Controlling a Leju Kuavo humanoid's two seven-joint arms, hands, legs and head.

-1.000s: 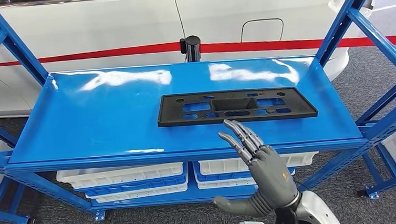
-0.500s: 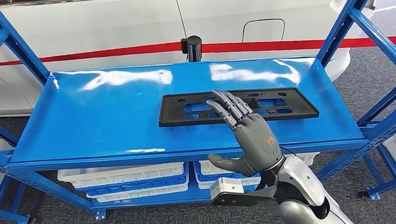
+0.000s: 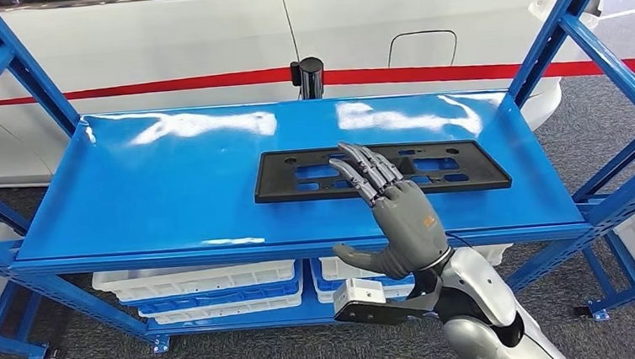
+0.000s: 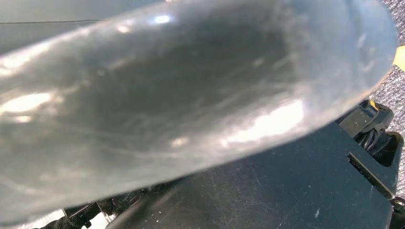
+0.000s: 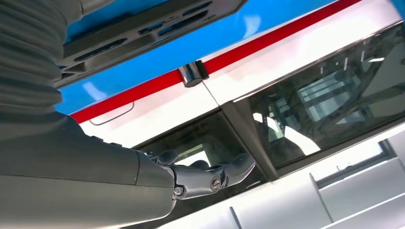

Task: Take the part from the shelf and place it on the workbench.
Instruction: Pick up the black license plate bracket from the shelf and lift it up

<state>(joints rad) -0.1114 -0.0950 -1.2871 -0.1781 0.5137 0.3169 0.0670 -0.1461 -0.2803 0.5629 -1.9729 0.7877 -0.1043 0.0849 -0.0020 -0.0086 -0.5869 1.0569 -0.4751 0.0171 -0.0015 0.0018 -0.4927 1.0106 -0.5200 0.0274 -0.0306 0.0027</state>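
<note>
The part (image 3: 478, 172) is a flat black rectangular plate with several cut-outs, lying on the right half of the glossy blue shelf (image 3: 163, 190). My right hand (image 3: 397, 212) reaches in from below the front edge with its fingers (image 3: 364, 166) stretched out straight over the plate's middle. Its thumb (image 3: 362, 259) sticks out sideways in front of the shelf edge. The hand holds nothing; whether the fingertips touch the plate I cannot tell. In the right wrist view the plate (image 5: 143, 28) shows past the ribbed cover, and the thumb (image 5: 210, 179) is extended.
Blue shelf uprights (image 3: 565, 27) and diagonal braces frame both sides. White bins (image 3: 195, 281) sit on the lower level. A black post (image 3: 309, 77) stands behind the shelf's back edge, with a red barrier belt strung from it and a white car beyond.
My right hand moved forward from near the shelf's front edge over the plate. In the last half second it has barely shifted. The plate has not moved.
</note>
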